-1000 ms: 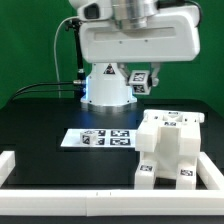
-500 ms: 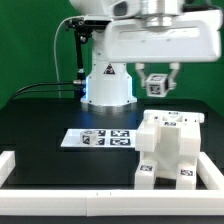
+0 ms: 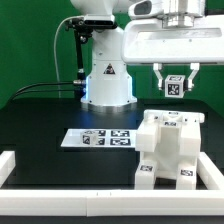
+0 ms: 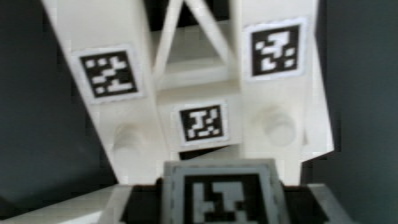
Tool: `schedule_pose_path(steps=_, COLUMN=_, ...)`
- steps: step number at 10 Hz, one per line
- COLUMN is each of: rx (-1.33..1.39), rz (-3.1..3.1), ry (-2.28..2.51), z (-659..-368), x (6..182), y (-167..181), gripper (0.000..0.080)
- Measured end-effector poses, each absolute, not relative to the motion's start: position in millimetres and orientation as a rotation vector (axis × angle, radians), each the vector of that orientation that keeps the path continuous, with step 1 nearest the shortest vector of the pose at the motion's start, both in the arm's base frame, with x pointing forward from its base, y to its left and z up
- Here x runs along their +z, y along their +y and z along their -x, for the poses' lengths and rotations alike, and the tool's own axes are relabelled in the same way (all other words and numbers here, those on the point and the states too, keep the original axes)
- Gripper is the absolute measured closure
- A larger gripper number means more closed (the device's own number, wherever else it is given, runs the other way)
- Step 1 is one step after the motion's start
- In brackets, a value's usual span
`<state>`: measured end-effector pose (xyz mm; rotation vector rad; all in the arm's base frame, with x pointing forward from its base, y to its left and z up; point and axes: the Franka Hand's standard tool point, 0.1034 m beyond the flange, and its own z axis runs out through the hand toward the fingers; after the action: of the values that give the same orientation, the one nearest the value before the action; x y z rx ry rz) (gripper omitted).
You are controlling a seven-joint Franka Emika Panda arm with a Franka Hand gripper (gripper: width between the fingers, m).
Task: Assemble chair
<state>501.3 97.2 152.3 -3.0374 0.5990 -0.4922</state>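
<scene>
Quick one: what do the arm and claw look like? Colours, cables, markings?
Arm: glossy white, rounded shells, a blue light low on its base. Black cable runs up beside it. Claw: wide white boxy body, two short light fingers. A black triangular warning sticker on the arm's base; no markings legible on the claw.

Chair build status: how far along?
Done: the big blocks already stand joined as one stepped chair body. In hand: the gripper is shut on a small tagged white part and hangs above the body, clear of it. Left: lowering and seating that part. Another small tagged white part sits loose on the tag sheet to the left of the body.
</scene>
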Motion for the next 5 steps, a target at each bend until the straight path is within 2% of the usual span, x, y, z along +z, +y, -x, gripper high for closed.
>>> schedule_pose_path(steps=3, rx=-0.521, rz=3.017, ry=0.544, z=-510, x=139.0, y=127, gripper=0.0519)
schedule_pose_path(steps=5, rx=-0.547, rz=3.030, ry=0.467, z=-519, x=131.3, y=128, gripper=0.0519)
